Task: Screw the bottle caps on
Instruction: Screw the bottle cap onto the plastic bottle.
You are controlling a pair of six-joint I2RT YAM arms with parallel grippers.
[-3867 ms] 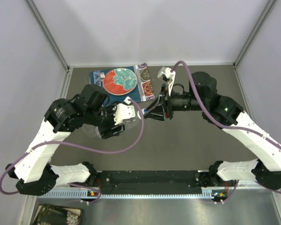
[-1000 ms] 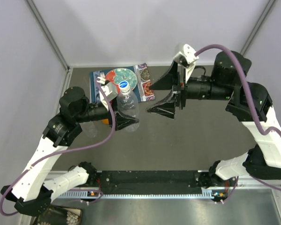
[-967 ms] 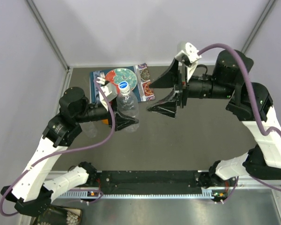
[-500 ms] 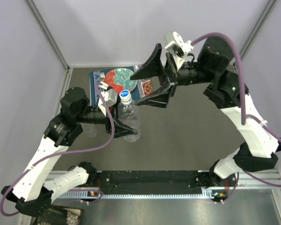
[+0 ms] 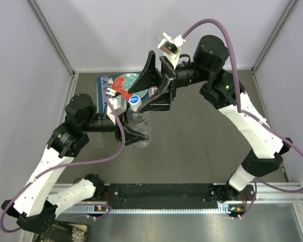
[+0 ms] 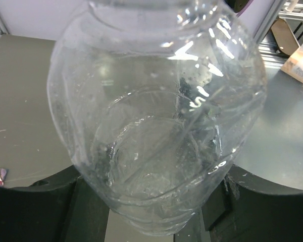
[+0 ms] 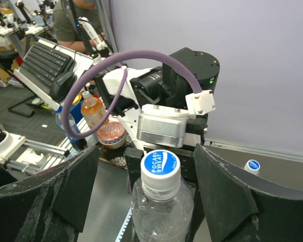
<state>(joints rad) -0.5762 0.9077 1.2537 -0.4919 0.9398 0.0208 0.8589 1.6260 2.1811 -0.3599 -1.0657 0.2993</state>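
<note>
My left gripper is shut on the lower body of a clear plastic bottle and holds it upright above the table. In the left wrist view the bottle fills the frame, with a dark finger on each side. A white cap with a blue top sits on the bottle's neck. My right gripper is open, with one finger on each side of that cap and not touching it. From above, the right gripper reaches in over the cap. Another bottle with a white cap stands on the table behind.
A red-and-teal plate on a patterned mat lies at the back, just behind the bottle. An orange bottle and a cup show beyond the left arm. Grey walls close in the table on three sides.
My right arm has swung left and forward, so its open fingers now straddle the bottle's cap. The left gripper has kept its grip, and has raised and turned the bottle.
</note>
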